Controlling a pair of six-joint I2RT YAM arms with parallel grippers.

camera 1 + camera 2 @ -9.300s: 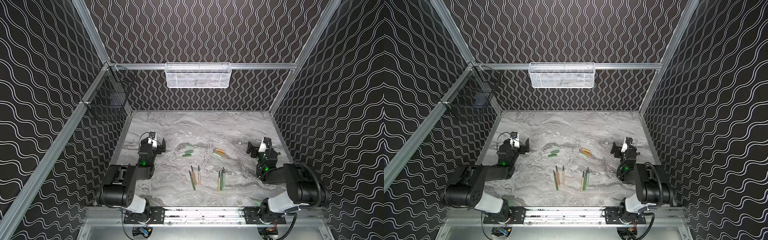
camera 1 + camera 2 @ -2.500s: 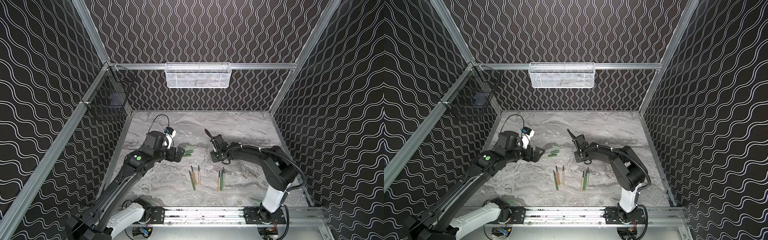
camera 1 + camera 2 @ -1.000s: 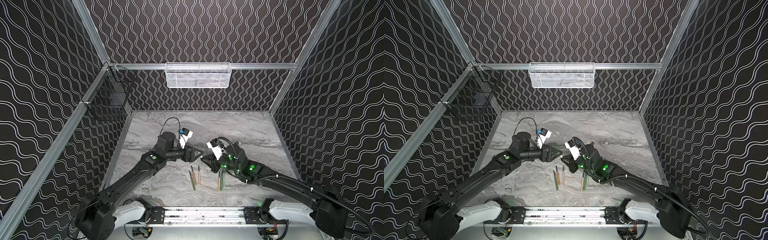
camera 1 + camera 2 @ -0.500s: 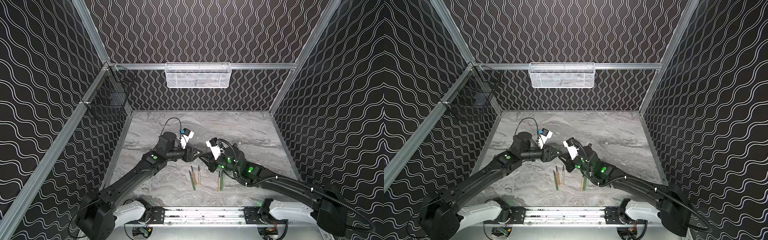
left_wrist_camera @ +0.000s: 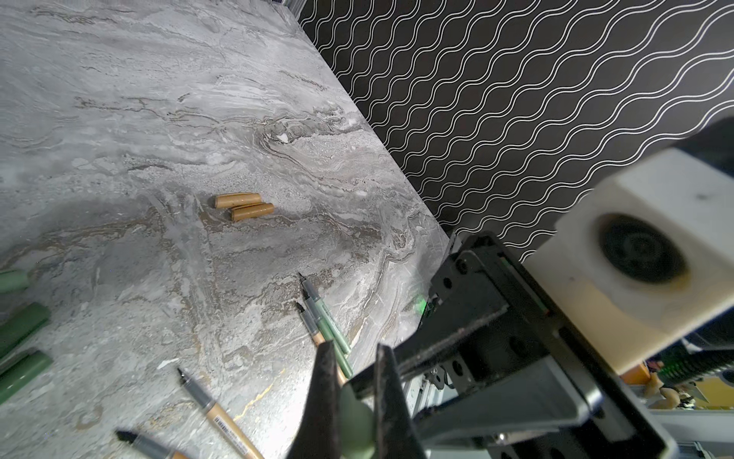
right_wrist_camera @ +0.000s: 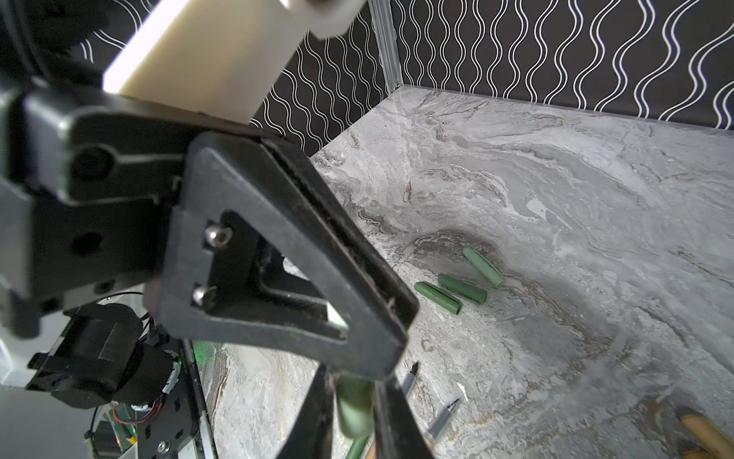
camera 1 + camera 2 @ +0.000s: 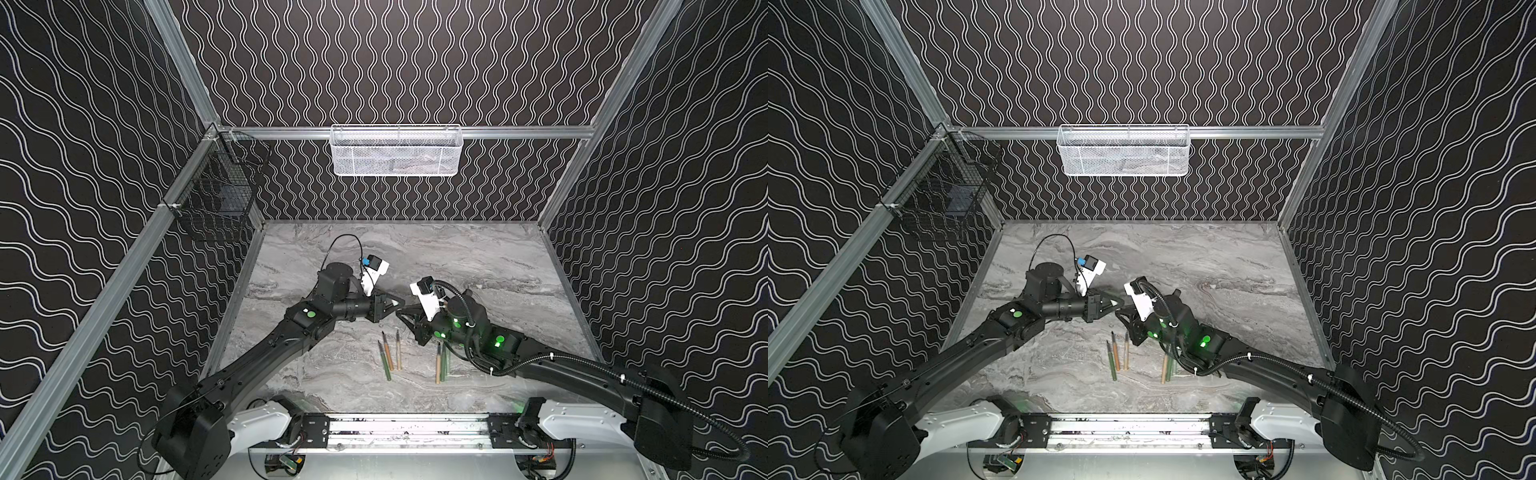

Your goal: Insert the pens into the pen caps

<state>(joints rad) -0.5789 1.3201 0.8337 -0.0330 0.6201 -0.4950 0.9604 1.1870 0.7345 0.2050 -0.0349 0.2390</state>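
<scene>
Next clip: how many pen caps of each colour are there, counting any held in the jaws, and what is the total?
Dark green caps: 2
Pale green caps: 2 (one lying loose, one held in the jaws)
Orange or tan caps: 2
Total: 6

black wavy-line walls point(image 7: 374, 62), grey marble floor point(image 7: 478, 257), white mesh basket point(image 7: 395, 153) on rear rail point(image 7: 519, 132).
</scene>
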